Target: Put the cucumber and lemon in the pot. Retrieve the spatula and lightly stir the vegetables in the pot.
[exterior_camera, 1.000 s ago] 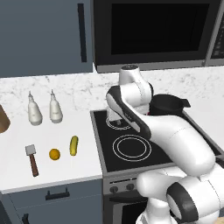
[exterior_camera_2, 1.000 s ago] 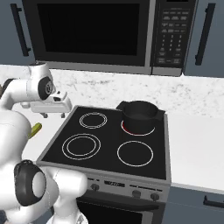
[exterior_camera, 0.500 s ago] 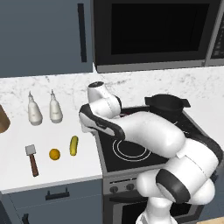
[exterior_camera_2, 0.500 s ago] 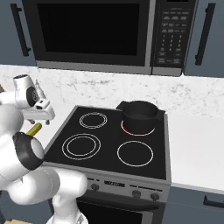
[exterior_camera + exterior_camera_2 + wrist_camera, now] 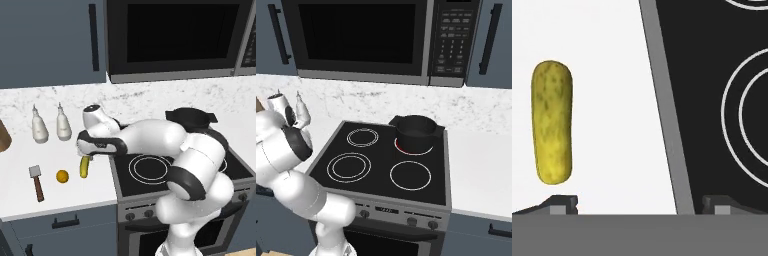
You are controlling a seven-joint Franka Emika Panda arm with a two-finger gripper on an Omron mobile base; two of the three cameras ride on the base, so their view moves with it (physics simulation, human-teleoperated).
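While the gripper (image 5: 639, 202) hangs spread, one cucumber (image 5: 552, 121), one lemon (image 5: 62, 176) and one spatula (image 5: 37, 181) lie on the counter (image 5: 20, 165).

No legible text, brand, number or sign is found. The microwave control panel (image 5: 453, 41) carries rows of small markings along its upper and middle part, too small and blurred to read. The stove knobs (image 5: 408, 221) on the front edge show no readable marks.

One cucumber (image 5: 85, 167), one lemon (image 5: 62, 176), one spatula (image 5: 37, 180), two white bottles (image 5: 39, 125), one pot (image 5: 416, 132), four burner rings (image 5: 349, 167).
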